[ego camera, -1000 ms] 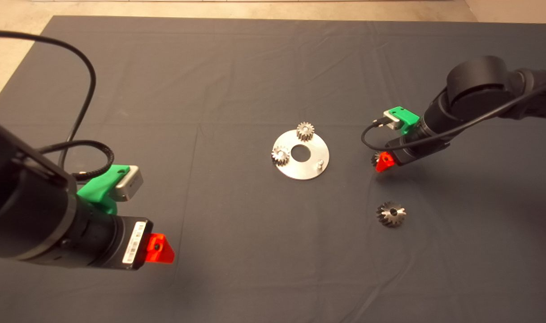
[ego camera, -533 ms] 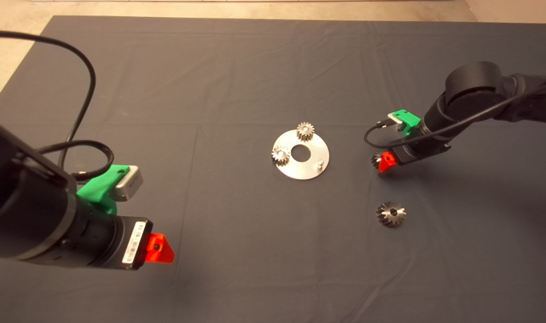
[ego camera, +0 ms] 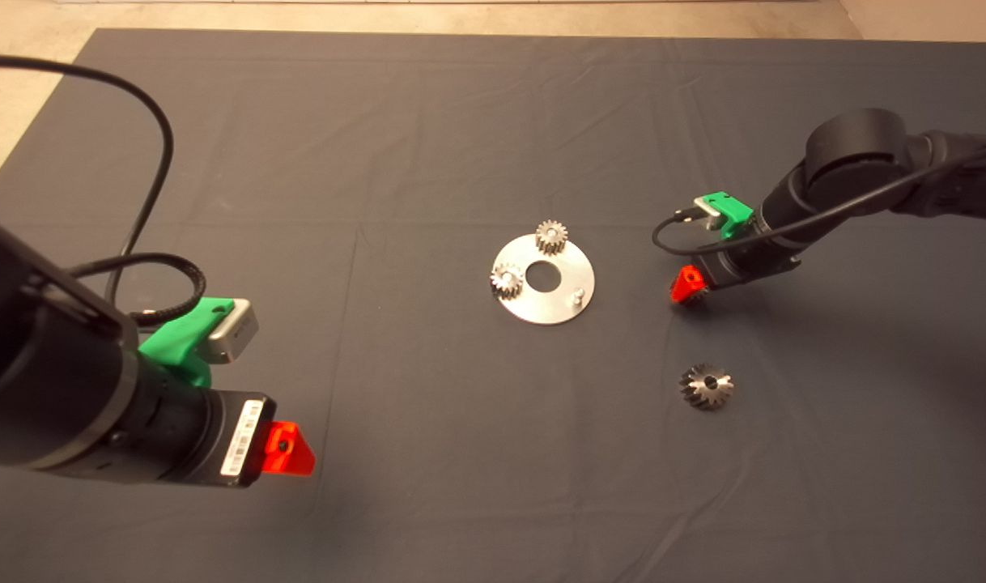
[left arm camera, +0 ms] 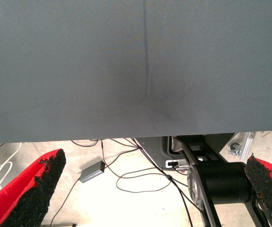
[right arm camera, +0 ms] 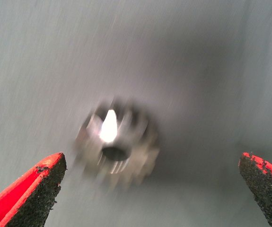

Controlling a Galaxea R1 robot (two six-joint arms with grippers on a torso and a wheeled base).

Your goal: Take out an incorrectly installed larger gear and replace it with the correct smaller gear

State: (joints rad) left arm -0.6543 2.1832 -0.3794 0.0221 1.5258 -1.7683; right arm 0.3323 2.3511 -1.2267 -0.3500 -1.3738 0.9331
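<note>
Right gripper [right arm camera: 150, 189], fingers spread wide, hovers over the smaller gear [right arm camera: 119, 144] just right of the round plate [ego camera: 562, 304]; centring before closing looks wise. The larger gear [ego camera: 706, 386] lies on the mat nearby. Left gripper [ego camera: 286, 449] waits, released.

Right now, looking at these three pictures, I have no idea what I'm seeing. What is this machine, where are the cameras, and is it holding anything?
It is a robot with two black arms over a dark mat. One camera looks down from above; the other two sit on the wrists.

On the mat lies a round metal plate carrying two pale small gears. The larger gear lies loose beside it.

The right gripper hovers open over the smaller gear, fingers either side, not gripping it. The left gripper waits open at the mat's near edge, holding nothing; its wrist camera sees the mat and cables on the floor.
</note>
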